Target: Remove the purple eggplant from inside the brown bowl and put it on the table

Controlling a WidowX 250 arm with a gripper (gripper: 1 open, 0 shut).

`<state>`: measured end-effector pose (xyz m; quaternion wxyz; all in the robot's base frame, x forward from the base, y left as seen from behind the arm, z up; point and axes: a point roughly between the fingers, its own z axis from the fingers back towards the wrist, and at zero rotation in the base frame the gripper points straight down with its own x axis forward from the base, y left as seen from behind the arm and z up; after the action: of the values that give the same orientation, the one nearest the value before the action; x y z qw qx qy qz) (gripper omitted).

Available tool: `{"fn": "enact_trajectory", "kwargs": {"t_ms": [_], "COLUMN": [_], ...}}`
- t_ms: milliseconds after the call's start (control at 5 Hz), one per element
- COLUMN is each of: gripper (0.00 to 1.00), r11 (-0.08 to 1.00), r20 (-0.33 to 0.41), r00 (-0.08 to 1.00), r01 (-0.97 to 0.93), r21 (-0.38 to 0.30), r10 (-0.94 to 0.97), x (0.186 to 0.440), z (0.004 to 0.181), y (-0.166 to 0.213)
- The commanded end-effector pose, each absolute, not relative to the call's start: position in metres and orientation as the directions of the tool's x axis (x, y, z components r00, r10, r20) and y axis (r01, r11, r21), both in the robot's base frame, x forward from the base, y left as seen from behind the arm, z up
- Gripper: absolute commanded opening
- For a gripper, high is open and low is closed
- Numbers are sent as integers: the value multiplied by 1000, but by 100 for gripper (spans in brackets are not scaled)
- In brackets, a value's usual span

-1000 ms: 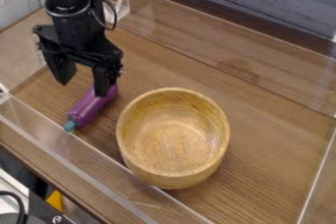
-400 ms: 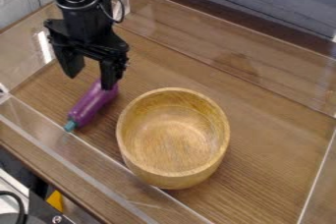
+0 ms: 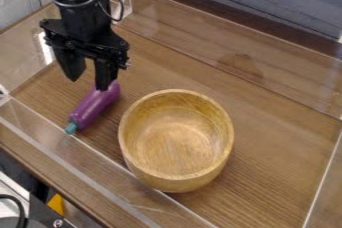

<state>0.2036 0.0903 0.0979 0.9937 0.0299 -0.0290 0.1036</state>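
Near the bench's left edge, beside the bowl (image 3: 175,140), lying on bare wood (image 3: 267,162): purple eggplant (image 3: 94,109), teal tip toward the near-left corner. Probably handling light, firm, slightly slippery; best pinching across the plump middle. Above, gripper (image 3: 88,80) open, seemingly holding nothing.

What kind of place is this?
Probably a robotics test bench: a robot arm over a wood-grain tabletop, with a toy eggplant beside a brown bowl.
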Motion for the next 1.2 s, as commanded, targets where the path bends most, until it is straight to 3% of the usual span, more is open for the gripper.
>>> {"fn": "enact_trajectory", "kwargs": {"t_ms": [0, 400, 1000], "gripper": [100, 100, 100], "r11": [975, 968, 955], "r20": [108, 98, 72], "r00": [973, 967, 955], "r01": [-211, -243, -291], "r21": [64, 59, 53], "r10": [204, 236, 287], "x": [209, 212, 213], "z": [112, 120, 110], "y": [96, 100, 89]}}
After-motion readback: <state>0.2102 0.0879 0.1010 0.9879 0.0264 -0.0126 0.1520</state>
